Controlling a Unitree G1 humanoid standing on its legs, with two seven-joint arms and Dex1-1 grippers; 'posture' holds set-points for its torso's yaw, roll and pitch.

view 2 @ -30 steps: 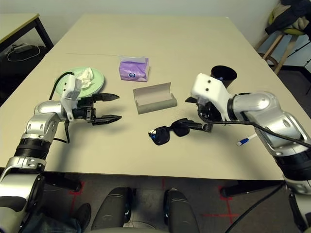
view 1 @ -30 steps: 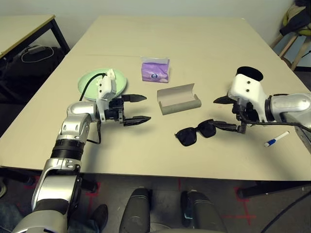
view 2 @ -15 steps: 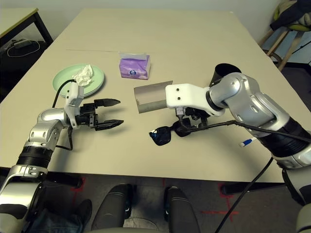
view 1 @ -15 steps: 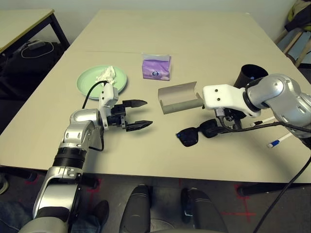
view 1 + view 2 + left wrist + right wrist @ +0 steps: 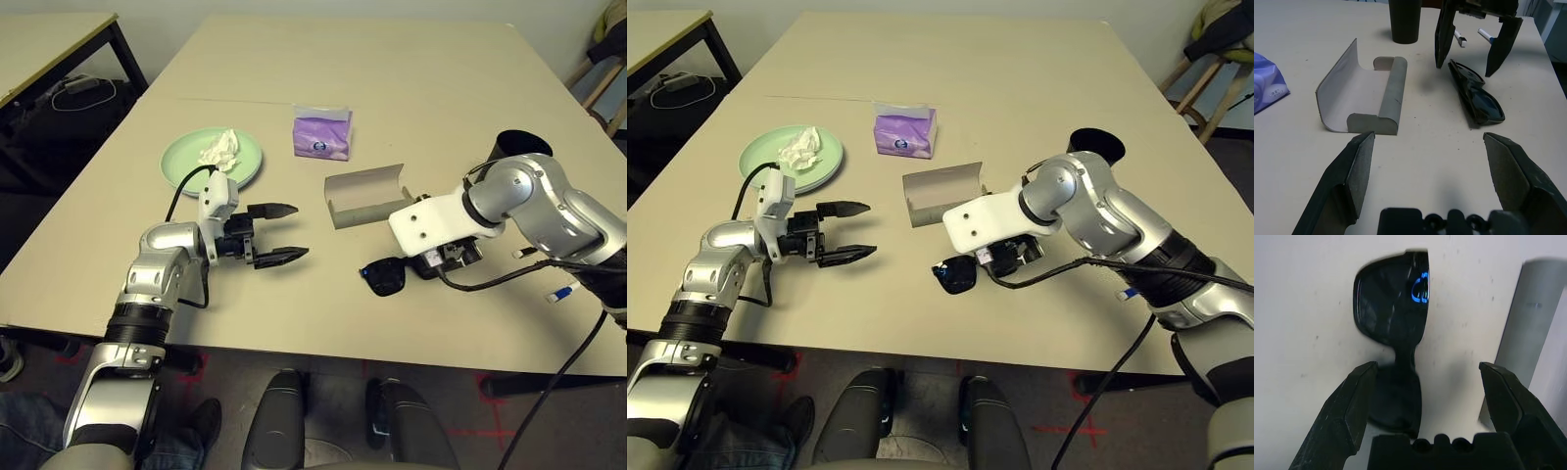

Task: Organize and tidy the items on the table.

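Note:
Folded black sunglasses (image 5: 385, 277) lie on the table (image 5: 392, 59) in front of the open grey-beige glasses case (image 5: 367, 196). My right gripper (image 5: 1427, 367) points down over them, open, its fingers straddling the frame with nothing gripped. My left gripper (image 5: 294, 232) hovers open and empty to the left, between the case and the light-green plate (image 5: 186, 166). A crumpled white tissue (image 5: 219, 150) lies on that plate. The purple tissue pack (image 5: 322, 135) stands behind the case. A black cup (image 5: 519, 147) and a pen (image 5: 560, 291) are behind my right arm.
A smaller table (image 5: 49, 39) with black legs stands at the far left, with a dark bag and cables beside it. A wooden stool (image 5: 602, 69) stands at the far right. The far half of the table is bare.
My right arm has swung in and turned its gripper down over the sunglasses, which have stayed put. The left gripper has hardly moved. The camera has shifted a little.

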